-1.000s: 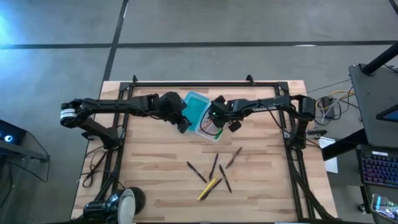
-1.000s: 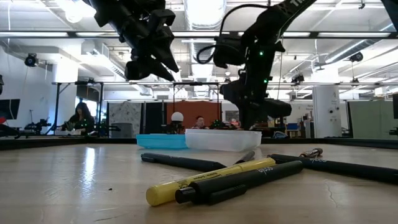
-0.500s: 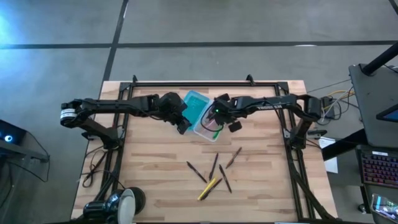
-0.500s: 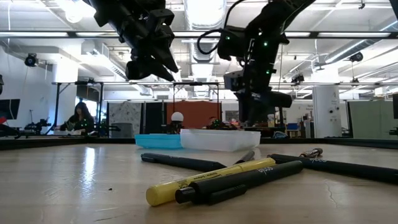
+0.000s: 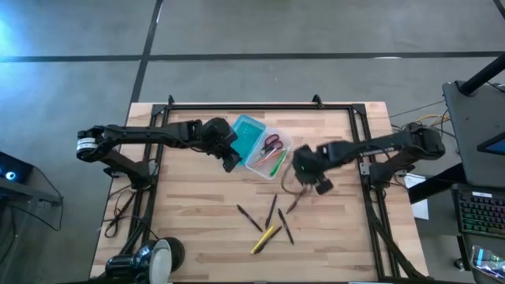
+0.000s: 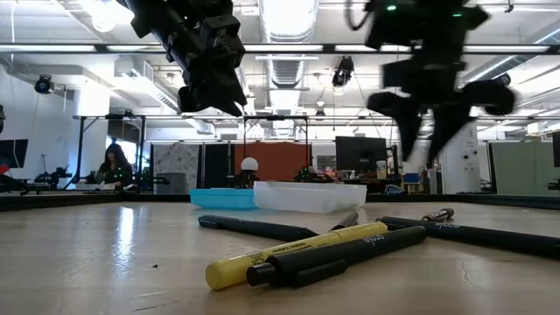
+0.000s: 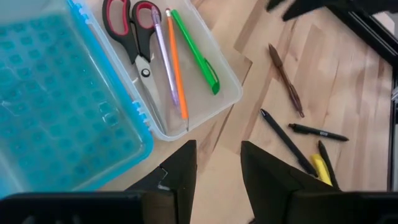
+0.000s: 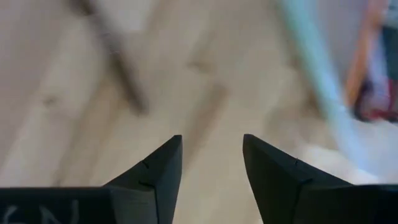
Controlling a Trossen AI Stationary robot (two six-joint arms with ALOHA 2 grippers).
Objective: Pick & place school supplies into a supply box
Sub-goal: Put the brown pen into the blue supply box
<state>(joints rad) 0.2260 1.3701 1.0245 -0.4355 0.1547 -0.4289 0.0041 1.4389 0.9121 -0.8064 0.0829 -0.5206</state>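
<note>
The supply box (image 5: 260,147) lies open on the table, its teal half (image 7: 56,112) next to its clear half (image 7: 205,93). In the clear half lie red-handled scissors (image 7: 134,31) and a pink (image 7: 163,56), an orange (image 7: 177,68) and a green pen (image 7: 196,53). Several pens lie loose on the wood: a brown one (image 7: 286,78), dark ones (image 5: 249,218) and a yellow one (image 6: 289,255). My left gripper (image 7: 217,152) hovers open beside the box's near left side. My right gripper (image 6: 429,122) hangs open in the air, right of the box and over the brown pen (image 8: 115,56).
A black frame (image 5: 260,105) runs along the table's far edge and down both sides. A round dark-and-white object (image 5: 162,256) sits at the near left corner. Bare wood lies between the box and the loose pens (image 5: 271,211). People sit in the room far behind the table.
My right gripper has opened above the box's clear half. It has then swung away from the box toward the table's right and near edges, rising a little. The box and the loose pens have stayed in place.
</note>
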